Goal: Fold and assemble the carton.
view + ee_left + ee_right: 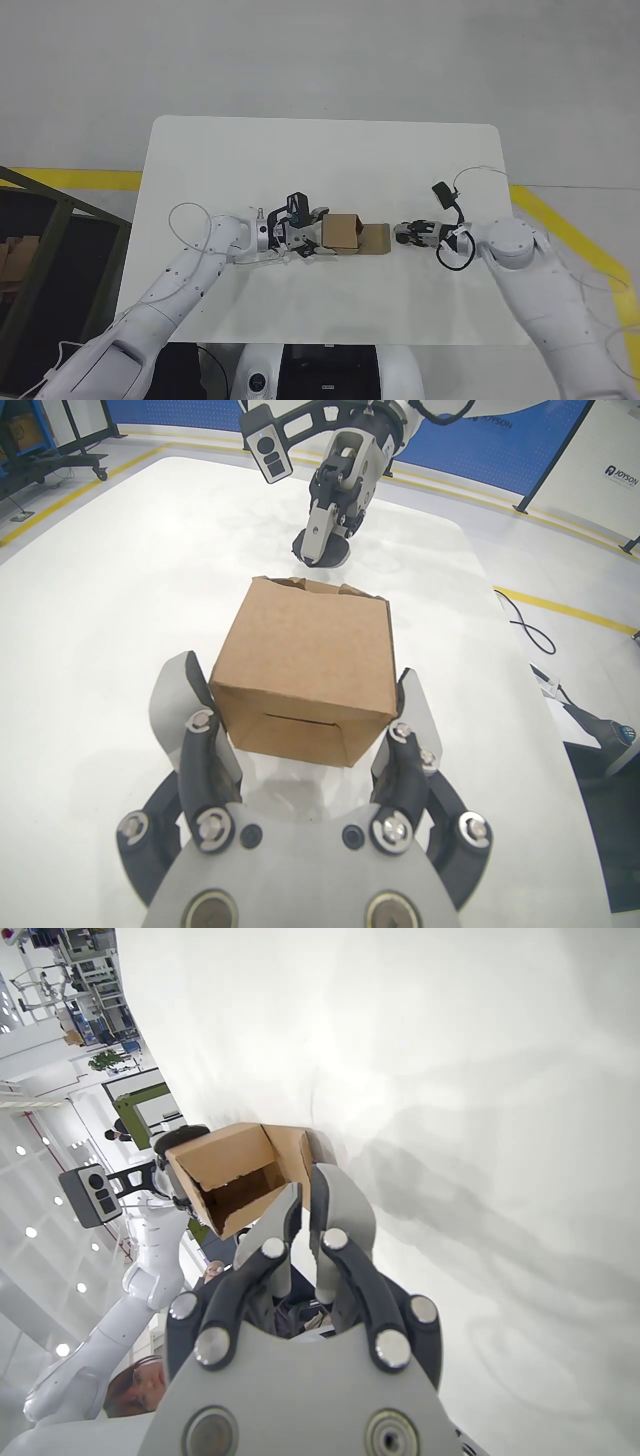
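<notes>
On the white tabletop (330,150), carton (310,660) on its side, one end open.
Left claw (302,687) clamped across the closed end; right claw (306,1198) fingers together, just beside the open flaps.

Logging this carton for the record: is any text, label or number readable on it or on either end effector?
Carton: none; plain brown faces.
Left end effector: none.
Right end effector: none.
Partition boards in the background: a printed logo, not transcribed here.
</notes>
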You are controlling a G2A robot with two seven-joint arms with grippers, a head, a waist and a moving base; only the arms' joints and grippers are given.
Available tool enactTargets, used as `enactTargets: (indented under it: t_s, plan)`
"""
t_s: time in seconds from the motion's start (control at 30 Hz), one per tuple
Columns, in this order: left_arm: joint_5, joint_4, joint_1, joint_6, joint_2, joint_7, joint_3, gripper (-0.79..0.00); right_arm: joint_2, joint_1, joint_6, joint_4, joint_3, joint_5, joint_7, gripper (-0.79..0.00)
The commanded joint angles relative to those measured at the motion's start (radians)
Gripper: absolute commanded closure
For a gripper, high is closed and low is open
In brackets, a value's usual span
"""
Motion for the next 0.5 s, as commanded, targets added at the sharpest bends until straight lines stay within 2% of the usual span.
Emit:
enactTargets:
  t_s: [0.0,0.13,0.3,0.47]
  plan:
    - [-0.001,-0.001,0.0,0.0,0.0,-0.001,0.0,-0.646,0.001,-0.004,-0.01,-0.013,-0.008,-0.023,-0.007,-0.215]
    - [-0.003,-0.003,0.0,0.001,0.0,-0.003,0.001,-0.653,0.003,-0.015,-0.038,-0.036,-0.015,-0.066,-0.037,-0.252]
    - [-0.005,-0.003,-0.001,-0.001,-0.001,-0.006,0.003,-0.653,0.005,-0.031,-0.088,-0.062,-0.02,-0.081,-0.038,-0.249]
    - [-0.007,-0.002,-0.001,0.0,-0.001,-0.005,0.004,-0.65,0.005,-0.033,-0.089,-0.069,-0.034,-0.109,-0.045,-0.268]
